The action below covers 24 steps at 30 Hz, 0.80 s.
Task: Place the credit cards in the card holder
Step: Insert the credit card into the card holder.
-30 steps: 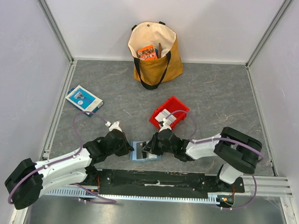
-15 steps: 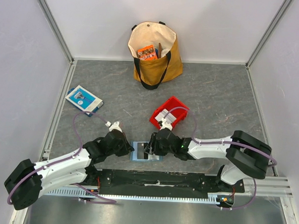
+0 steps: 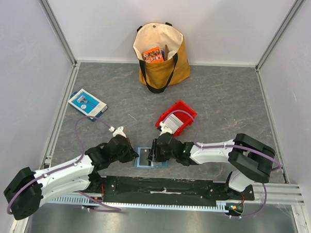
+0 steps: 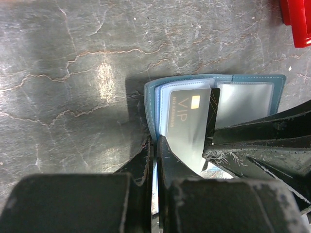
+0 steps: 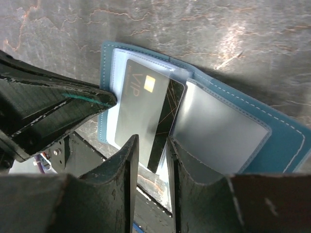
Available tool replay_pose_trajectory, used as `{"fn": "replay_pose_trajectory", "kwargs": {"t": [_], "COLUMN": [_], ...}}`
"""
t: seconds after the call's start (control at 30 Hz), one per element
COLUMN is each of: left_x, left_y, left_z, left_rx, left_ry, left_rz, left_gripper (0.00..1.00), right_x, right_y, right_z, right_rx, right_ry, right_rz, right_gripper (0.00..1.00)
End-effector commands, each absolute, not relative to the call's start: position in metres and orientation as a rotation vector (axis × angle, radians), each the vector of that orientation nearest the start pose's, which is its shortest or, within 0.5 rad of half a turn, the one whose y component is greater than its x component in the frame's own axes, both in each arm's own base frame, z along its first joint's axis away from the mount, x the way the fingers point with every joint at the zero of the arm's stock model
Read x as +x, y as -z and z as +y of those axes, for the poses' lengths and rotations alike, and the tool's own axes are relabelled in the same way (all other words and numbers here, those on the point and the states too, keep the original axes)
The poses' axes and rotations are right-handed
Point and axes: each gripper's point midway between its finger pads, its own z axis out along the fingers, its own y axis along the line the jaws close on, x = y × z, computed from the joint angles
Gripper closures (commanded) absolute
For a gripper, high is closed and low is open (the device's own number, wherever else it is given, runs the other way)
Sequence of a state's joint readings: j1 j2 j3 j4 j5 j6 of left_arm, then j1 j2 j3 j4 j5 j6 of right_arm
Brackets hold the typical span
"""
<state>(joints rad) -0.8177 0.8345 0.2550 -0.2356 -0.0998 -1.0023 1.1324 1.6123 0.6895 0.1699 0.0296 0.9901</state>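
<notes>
All of it sits on a grey, veined worktop (image 3: 223,99). Biggest on it is a tan tote bag (image 3: 160,57), upright at the far middle. Off to the left lies a flat blue-and-white box (image 3: 87,103). Right of centre is a red bin (image 3: 190,112) with a few pale credit cards (image 3: 170,124) in it.

At the near edge, between the two pincers, the teal card holder (image 4: 243,102) lies open and flat, its long axis left to right. The left pincer (image 4: 154,141) is closed tight on the holder's near-left edge, pinning it down. The right pincer (image 5: 152,141) comes in from the right with its fingers parted a little, not clamped on anything I can make out.

One grey VIP card (image 5: 146,102) lies on the holder's left panel, its long axis running near to far on a slight slant. Its left long side looks tucked under the clear pocket. Its right long side sticks out toward the holder's middle, right beneath the gap between the right pincer's fingers.

So the right pincer is the nearer one, sitting at the card's right long side, across its length. I'd judge the next push has to go across that axis, toward the left, to seat the card.
</notes>
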Motion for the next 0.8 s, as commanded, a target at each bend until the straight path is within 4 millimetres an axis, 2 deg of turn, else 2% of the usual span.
{"fn": "replay_pose_trajectory", "kwargs": {"t": [0.0, 0.13, 0.27, 0.37, 0.47, 0.6, 0.63, 0.77], "left_x": [0.154, 0.154, 0.153, 0.152, 0.154, 0.154, 0.154, 0.152], "left_y": [-0.034, -0.035, -0.036, -0.036, -0.039, -0.045, -0.044, -0.040], "left_z": [-0.187, -0.189, -0.189, -0.187, -0.185, -0.186, -0.186, -0.184], "left_rx": [-0.253, -0.250, -0.248, -0.251, -0.248, -0.216, -0.216, -0.210], "left_ry": [0.723, 0.732, 0.739, 0.734, 0.733, 0.752, 0.752, 0.739], "left_rz": [2.467, 2.466, 2.464, 2.463, 2.443, 2.418, 2.418, 2.430], "left_gripper": [0.98, 0.98, 0.98, 0.98, 0.98, 0.85, 0.79, 0.65], "right_x": [0.132, 0.123, 0.126, 0.133, 0.150, 0.158, 0.158, 0.153], "right_y": [-0.051, -0.051, -0.041, -0.041, -0.049, -0.045, -0.041, -0.028], "right_z": [0.398, 0.407, 0.402, 0.392, 0.375, 0.361, 0.360, 0.359], "right_rx": [-0.261, -0.250, -0.246, -0.216, -0.183, -0.171, -0.168, -0.169], "right_ry": [-1.091, -1.186, -1.114, -1.055, -0.957, -0.882, -0.871, -0.858], "right_rz": [2.514, 2.526, 2.558, 2.542, 2.492, 2.512, 2.525, 2.569], "right_gripper": [0.65, 0.69, 0.69, 0.62, 0.53, 0.51, 0.51, 0.51]}}
